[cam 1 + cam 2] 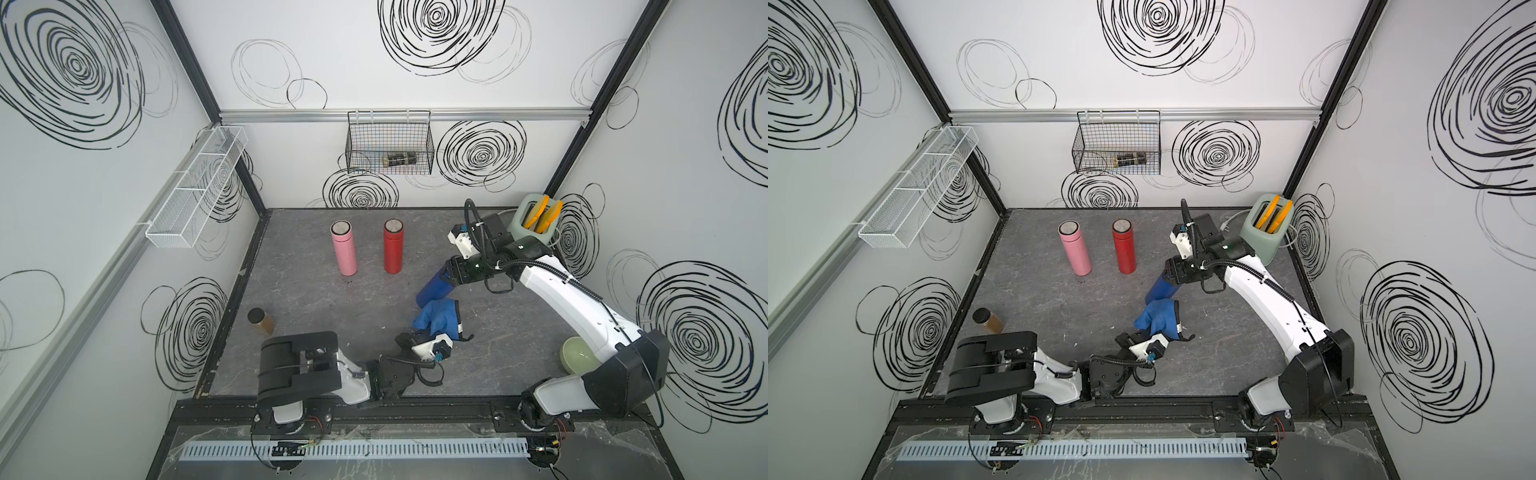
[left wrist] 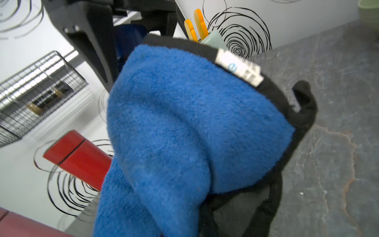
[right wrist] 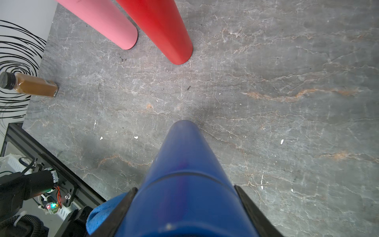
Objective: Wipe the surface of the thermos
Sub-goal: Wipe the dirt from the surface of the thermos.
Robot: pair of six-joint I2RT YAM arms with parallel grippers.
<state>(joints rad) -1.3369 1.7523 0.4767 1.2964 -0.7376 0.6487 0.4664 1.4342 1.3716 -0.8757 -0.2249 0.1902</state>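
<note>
Grey table (image 1: 316,332) from above, left to right: pink thermos (image 1: 344,251) and red thermos (image 1: 393,251) upright side by side at the back; left end effector (image 1: 430,334) clamped tight on a blue cloth (image 1: 438,316), just beside a tilted blue thermos (image 1: 432,289); right end effector (image 1: 446,274) gripping that thermos's upper end.

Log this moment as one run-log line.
right pincer: shut on blue thermos, tilted | left pincer: shut on blue cloth, by thermos base | red thermos, pink thermos: upright, untouched
</note>
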